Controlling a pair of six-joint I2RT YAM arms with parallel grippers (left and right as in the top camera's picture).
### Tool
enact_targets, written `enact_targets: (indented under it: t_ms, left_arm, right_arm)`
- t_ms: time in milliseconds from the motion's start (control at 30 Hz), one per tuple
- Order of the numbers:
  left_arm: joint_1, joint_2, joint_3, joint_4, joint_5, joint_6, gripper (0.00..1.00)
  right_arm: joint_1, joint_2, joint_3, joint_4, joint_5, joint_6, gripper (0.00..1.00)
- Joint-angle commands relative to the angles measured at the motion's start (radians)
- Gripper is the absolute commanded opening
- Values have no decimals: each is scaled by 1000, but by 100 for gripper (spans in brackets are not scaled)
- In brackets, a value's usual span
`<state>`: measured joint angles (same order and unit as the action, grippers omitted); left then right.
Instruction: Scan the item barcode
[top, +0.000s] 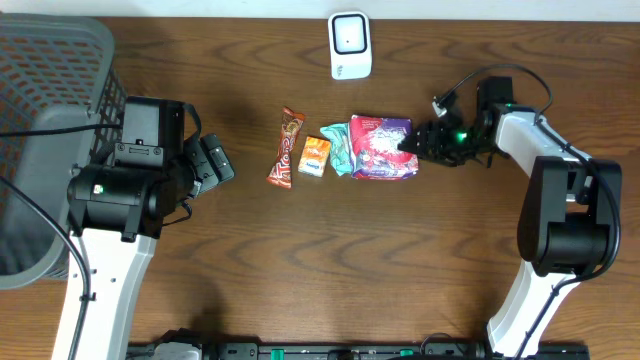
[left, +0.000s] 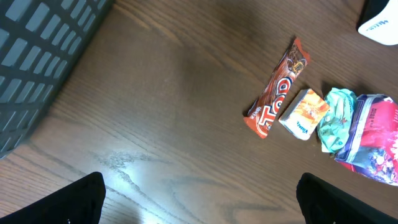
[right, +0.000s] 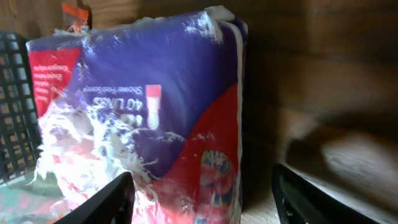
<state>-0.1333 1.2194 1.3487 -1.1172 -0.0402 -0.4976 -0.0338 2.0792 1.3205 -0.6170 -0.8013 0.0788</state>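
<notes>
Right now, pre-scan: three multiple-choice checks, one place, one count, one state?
1. The white scanner sits: A left of the item row; B beyond the row, near the far edge of the table; C in front of the row.
2. Items in the row: A two; B three; C four.
3. The left pincer is: A open, empty; B shut on a wrapper; C shut, empty.
Key: 1B, overhead shows it past the row. 2C, candy bar, orange box, teal packet, purple-red pack. 3A, jaws stand wide, nothing between.
</notes>
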Motion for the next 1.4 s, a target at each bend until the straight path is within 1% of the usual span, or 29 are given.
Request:
enact_targets:
  t_ms: [0, 67, 100, 133, 200, 233, 300, 433, 567, 667, 767, 833, 900, 967, 1067, 1167, 1300, 1367]
  left_arm:
    - [4, -6, 10, 0, -13, -5, 98]
    - [4, -6, 10, 0, -13, -5, 98]
    - [4, -6, 10, 0, -13, -5, 98]
    - [4, -6, 10, 0, -13, -5, 98]
    - [4, -6, 10, 0, -13, -5, 98]
    - [4, -6, 10, 0, -13, -5, 98]
    - [4, -6, 10, 0, -13, -5, 98]
    - [4, -6, 10, 0, -13, -5, 98]
    - [4, -6, 10, 0, -13, -5, 98]
    - [4, -6, 10, 0, -13, -5, 98]
    - [4, -6, 10, 0, -13, -5, 98]
    - [4, -6, 10, 0, -13, -5, 98]
    - [4, -6, 10, 0, -13, -5, 98]
    - [4, -6, 10, 0, -13, -5, 98]
    - [4, -6, 10, 0, -13, -5, 98]
    - [4, -6, 10, 0, -13, -5, 98]
    - [4, -6, 10, 0, -13, -5, 98]
    - [4, -6, 10, 0, -13, -5, 98]
  right_arm:
    - [18, -6, -35, 37, -51, 45, 65]
    - [29, -6, -48, 62, -51, 54, 62]
    - [34, -6, -51, 71, -50, 55, 56]
    - [40, -6, -53, 79, -50, 55, 44]
    - [48, -6, -53, 83, -50, 69, 3]
    - [48, -7, -50, 82, -51, 101, 1]
    - [47, -7, -35, 82, -70, 155, 1]
    - [44, -11, 43, 69, -134, 171, 1]
    - [45, -38, 143, 52, -132, 207, 1]
    - [50, -58, 220, 79, -103, 267, 1]
    - [70, -62, 276, 167, -11, 379, 1]
    - [95, -62, 284, 282, 60, 463, 1]
    - [122, -61, 284, 388, 127, 506, 1]
    - [158, -57, 283, 473, 239, 525, 1]
    - [216, -48, 283, 536, 454, 576, 1]
    - [256, -34, 283, 566, 592, 614, 1]
    - [274, -2, 283, 639, 609, 616, 1]
    - [275, 4, 283, 650, 610, 615, 1]
